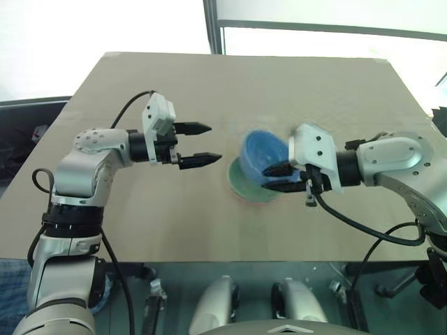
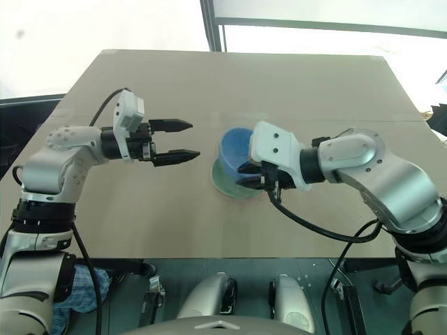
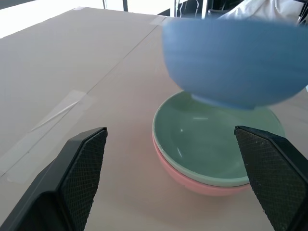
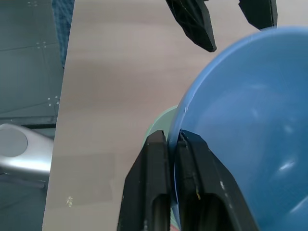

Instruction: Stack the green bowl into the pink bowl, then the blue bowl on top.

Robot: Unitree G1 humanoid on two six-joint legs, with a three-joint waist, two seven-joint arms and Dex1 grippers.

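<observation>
Tan desk (image 1: 209, 91) by bright windows; right hand (image 4: 174, 144) pinches blue bowl (image 3: 231, 67) rim above nested green bowl (image 3: 211, 144) and pink bowl (image 3: 192, 182); left hand (image 1: 202, 144) spread wide, empty.

The green bowl (image 3: 211, 144) sits inside the pink bowl (image 3: 202, 185) on the table, both right way up. Only a thin pink edge shows under the green. The blue bowl (image 3: 231, 60) is up in the air just above them, tipped a little.
</observation>
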